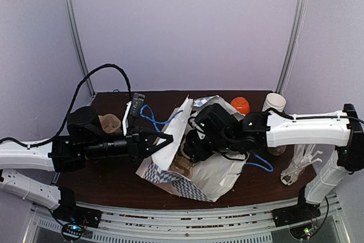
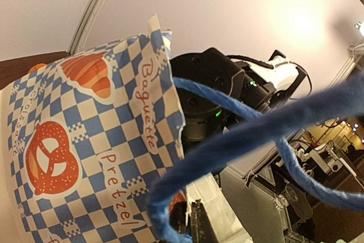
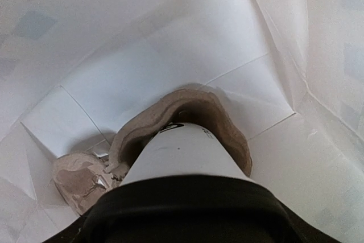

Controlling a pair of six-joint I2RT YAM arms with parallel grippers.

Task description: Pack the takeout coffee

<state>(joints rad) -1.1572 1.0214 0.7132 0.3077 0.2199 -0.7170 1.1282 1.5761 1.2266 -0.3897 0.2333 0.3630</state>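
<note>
The left gripper (image 1: 164, 139) pinches the bag (image 1: 219, 177) rim at 9 o'clock; the right gripper (image 1: 193, 147) reaches inside, fingers hidden, so I cannot tell their grip. The takeout coffee (image 3: 185, 152) stands in the carrier (image 3: 187, 103) on the bag floor; a finger snagging it on exit could topple it

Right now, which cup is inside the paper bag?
The white cup with the black lid, sitting in a brown cardboard holder at the bottom of the bag. The stacked lidless cups stand outside, on the table.

White paper cup (image 3: 181, 155), black lid (image 3: 187, 211), seated in pulp tray (image 3: 190, 103) inside bag (image 3: 170, 44).
</note>
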